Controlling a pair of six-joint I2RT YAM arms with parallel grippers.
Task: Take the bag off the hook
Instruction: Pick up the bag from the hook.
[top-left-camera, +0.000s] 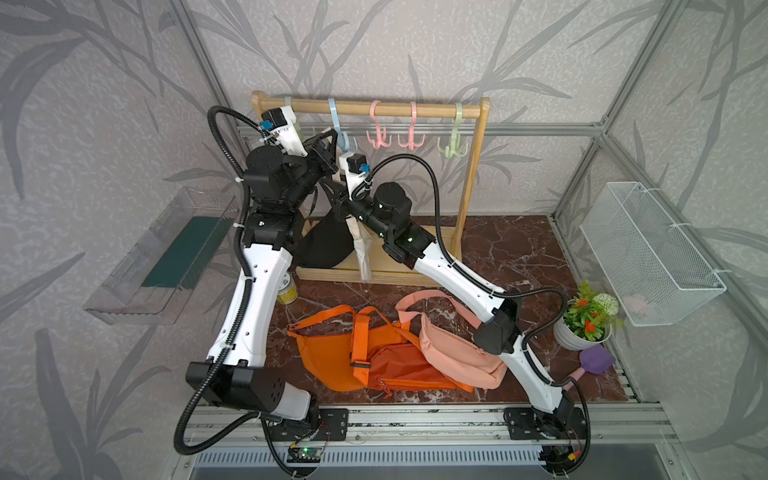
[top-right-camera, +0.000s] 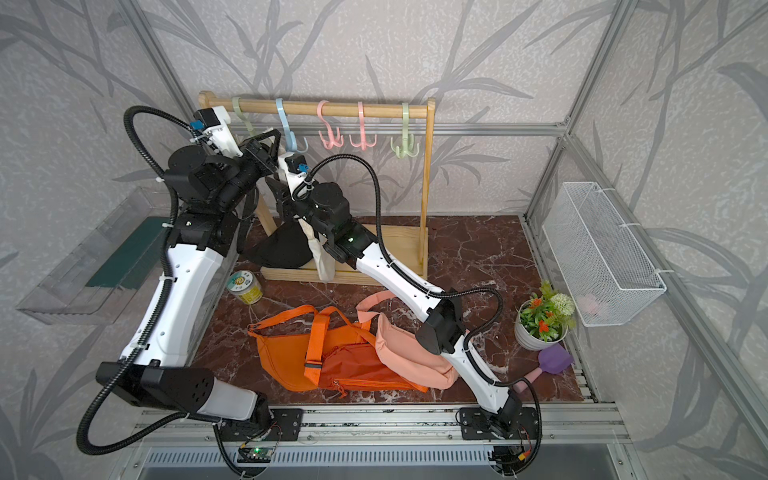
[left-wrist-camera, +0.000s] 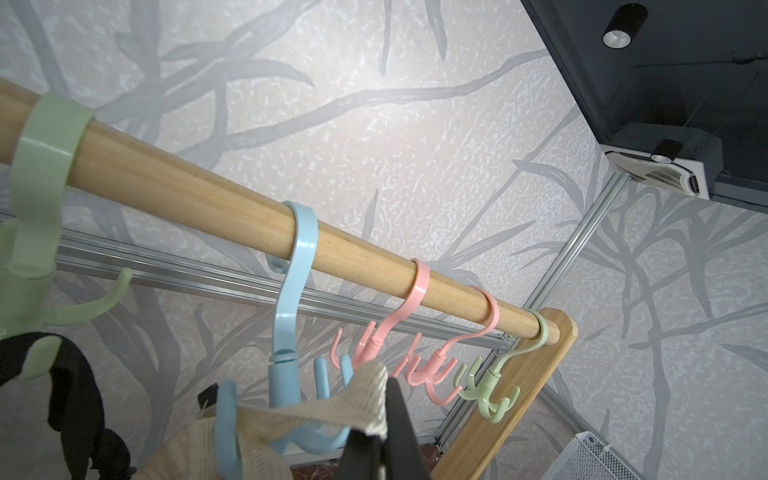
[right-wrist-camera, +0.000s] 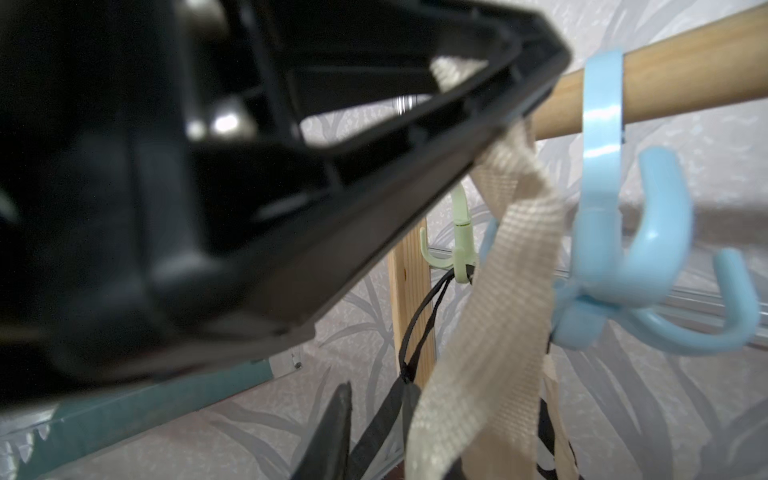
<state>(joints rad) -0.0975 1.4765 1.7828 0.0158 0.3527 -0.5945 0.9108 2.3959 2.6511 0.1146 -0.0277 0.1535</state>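
Bag strap (right-wrist-camera: 511, 257), woven beige, hook (right-wrist-camera: 598, 232) curved

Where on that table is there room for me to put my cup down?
The bare marble between the wooden rack and the flower pot is free. The orange bag and pink bag crowd the front middle; the left arm, right arm and black bag crowd the rack's other end.

Black left gripper (right-wrist-camera: 532, 95), blurred, clamps beige woven strap (right-wrist-camera: 511, 249) just beside pale-blue plastic pronged hook (right-wrist-camera: 598, 232) on wooden rail (right-wrist-camera: 665, 83); strap possibly touching hook.
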